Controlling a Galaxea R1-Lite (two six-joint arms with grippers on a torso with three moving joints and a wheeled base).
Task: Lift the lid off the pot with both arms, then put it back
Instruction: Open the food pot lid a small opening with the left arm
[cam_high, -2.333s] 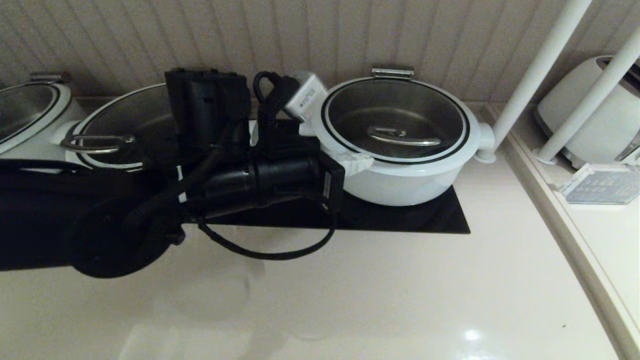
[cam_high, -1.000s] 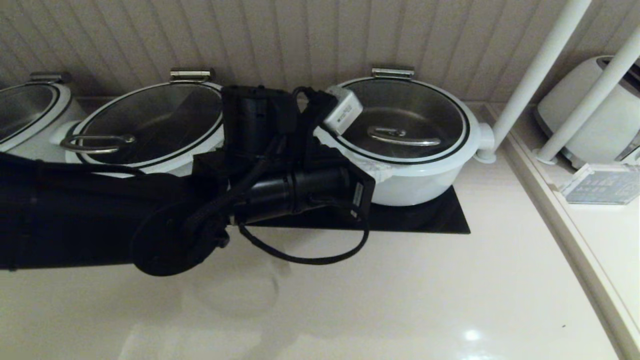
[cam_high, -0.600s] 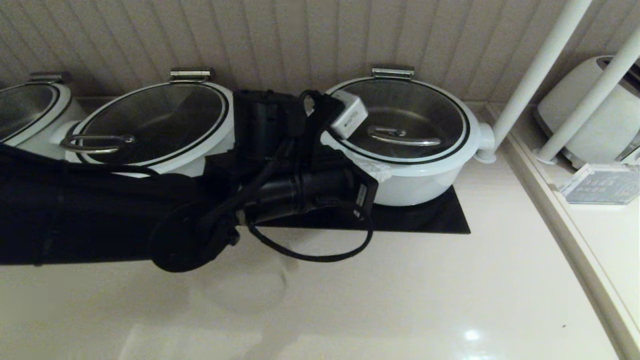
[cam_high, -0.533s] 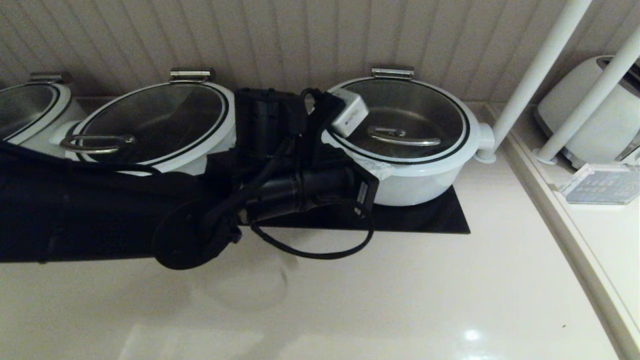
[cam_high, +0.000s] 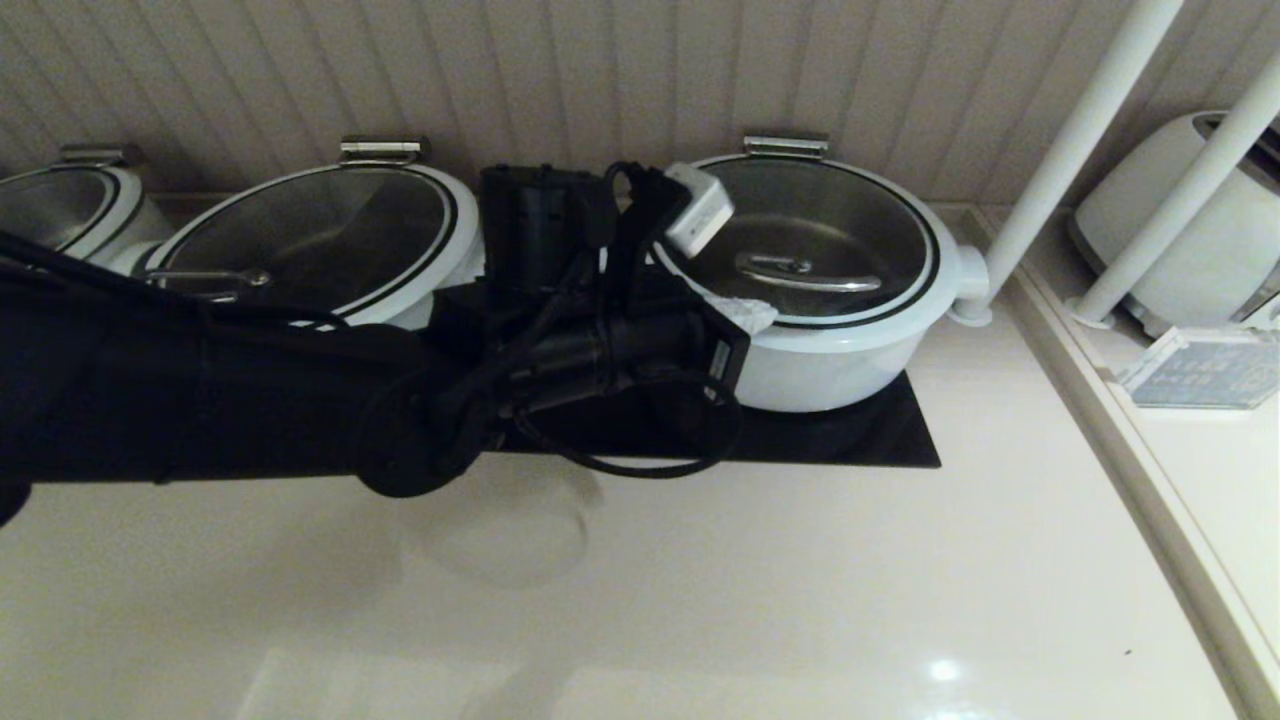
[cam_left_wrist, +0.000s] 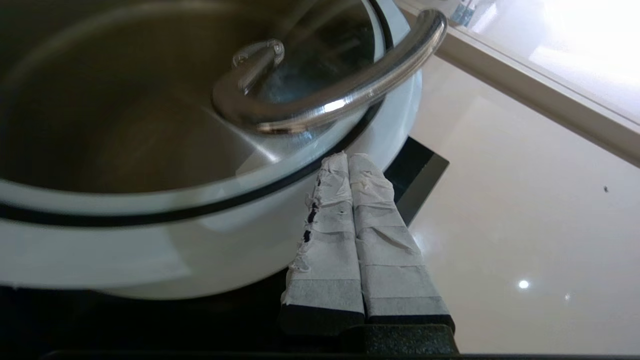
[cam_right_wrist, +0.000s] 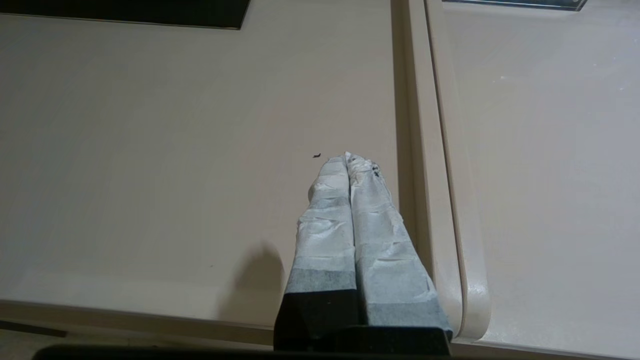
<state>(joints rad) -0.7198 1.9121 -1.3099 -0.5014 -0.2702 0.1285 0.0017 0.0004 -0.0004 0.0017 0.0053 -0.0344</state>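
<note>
The white pot stands on a black hob plate at the back, right of centre. Its glass lid with a black ring lies on it, with the steel bar handle near its front edge. My left gripper is shut and empty, its taped tips at the pot's front-left rim. In the left wrist view the gripper lies against the pot's wall, below the lid's handle. My right gripper is shut and empty, low over the bare counter; it does not show in the head view.
A second white pot with a loop-handled lid stands left of the task pot, a third at the far left. White posts, a toaster and a raised ledge lie to the right. The black hob plate lies under the pots.
My left arm has shifted a little to the right at the task pot's front-left rim. The lid has stayed on the pot.
</note>
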